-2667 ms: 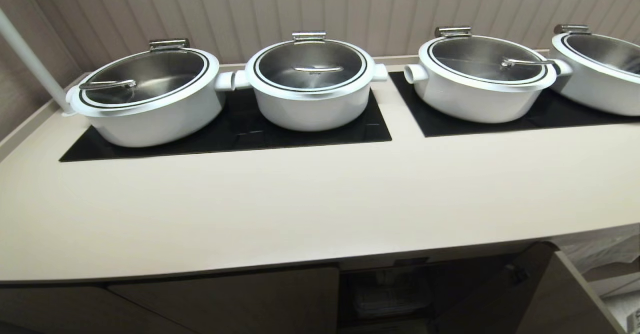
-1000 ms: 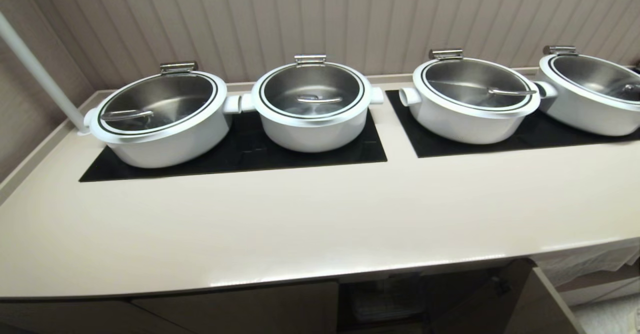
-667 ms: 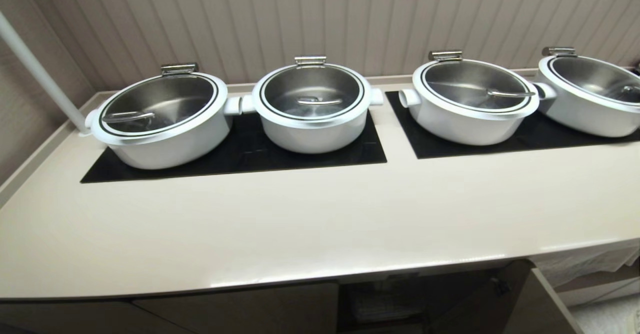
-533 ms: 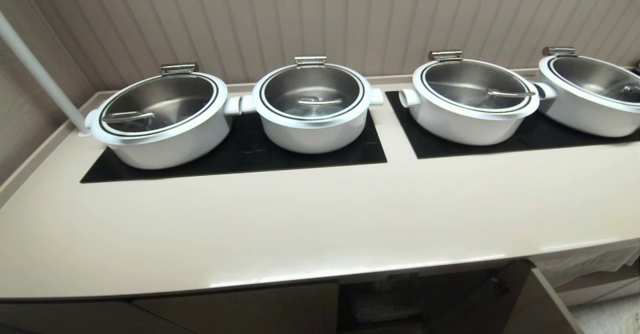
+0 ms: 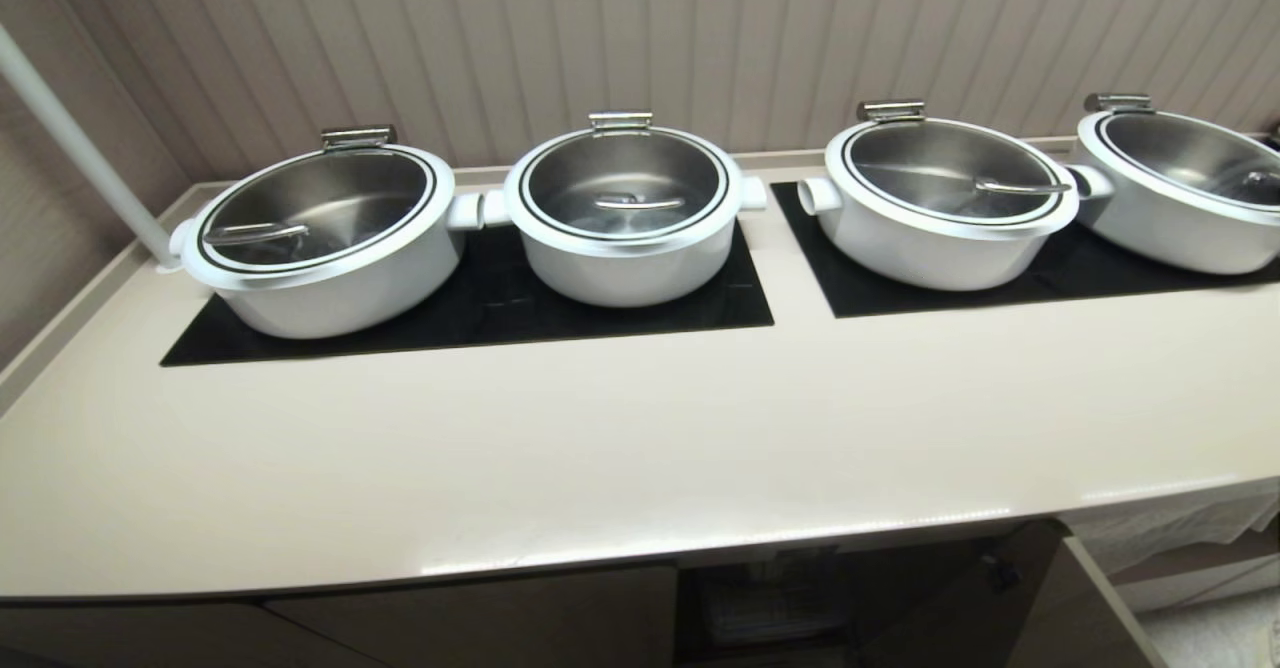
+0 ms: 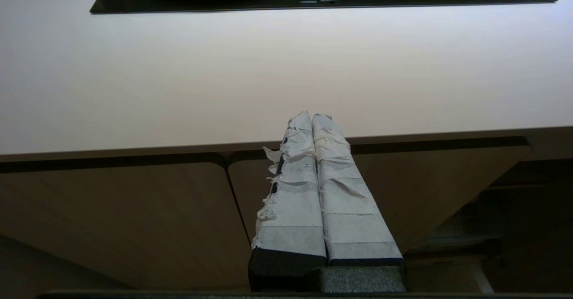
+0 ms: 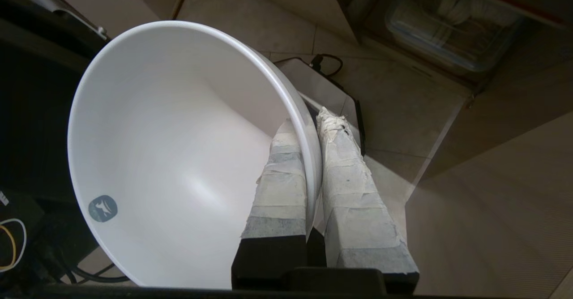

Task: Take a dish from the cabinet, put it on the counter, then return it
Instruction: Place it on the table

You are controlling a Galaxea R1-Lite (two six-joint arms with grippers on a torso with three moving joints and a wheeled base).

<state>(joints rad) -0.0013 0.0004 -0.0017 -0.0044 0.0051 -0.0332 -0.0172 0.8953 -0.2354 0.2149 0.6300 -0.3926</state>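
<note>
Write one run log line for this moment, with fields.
right gripper: shut on bowl rim, above floor | left gripper: shut, empty, before counter edge | counter: no bowl yet | cabinet: open
</note>
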